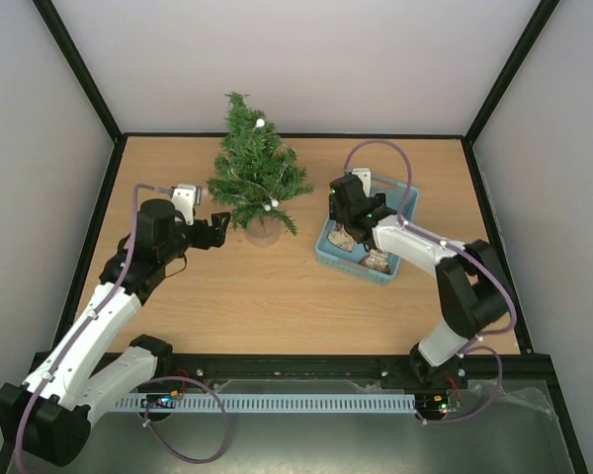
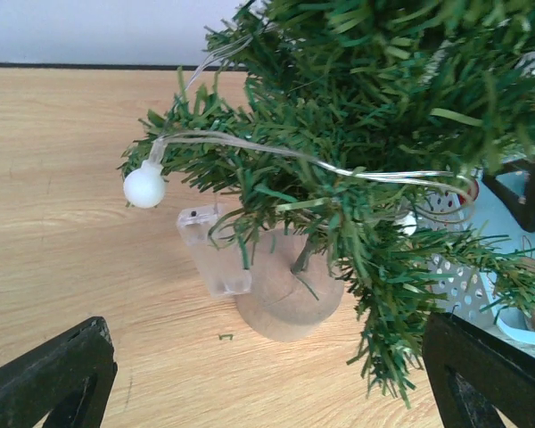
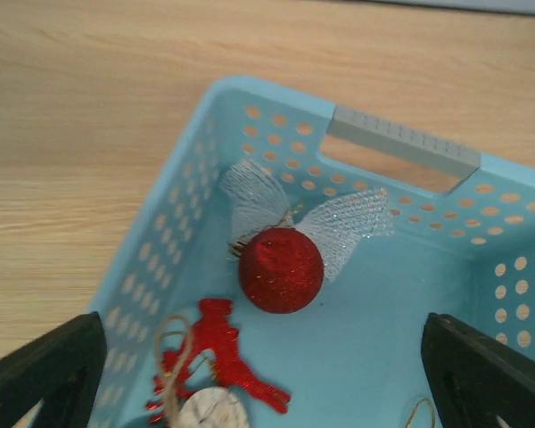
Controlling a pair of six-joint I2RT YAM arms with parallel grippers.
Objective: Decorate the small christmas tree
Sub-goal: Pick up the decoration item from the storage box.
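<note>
The small christmas tree (image 1: 254,170) stands at the back middle of the table on a round base (image 2: 285,294), with a wire of white ball lights (image 2: 144,187) strung through its branches. My left gripper (image 1: 220,229) is low beside the base on the tree's left, open, with nothing between its fingers (image 2: 53,374). My right gripper (image 1: 351,225) hangs open over the light blue basket (image 1: 346,267). Below it lie a red glitter ball (image 3: 281,269) with a white mesh bow (image 3: 343,227), a red glitter figure (image 3: 223,357) and a pale disc (image 3: 209,412) on twine.
A clear plastic battery box (image 2: 212,250) leans against the tree's base on its left. The basket's perforated walls (image 3: 192,223) enclose the ornaments, and a grey handle slot (image 3: 401,143) sits in the far wall. Black frame posts border the table.
</note>
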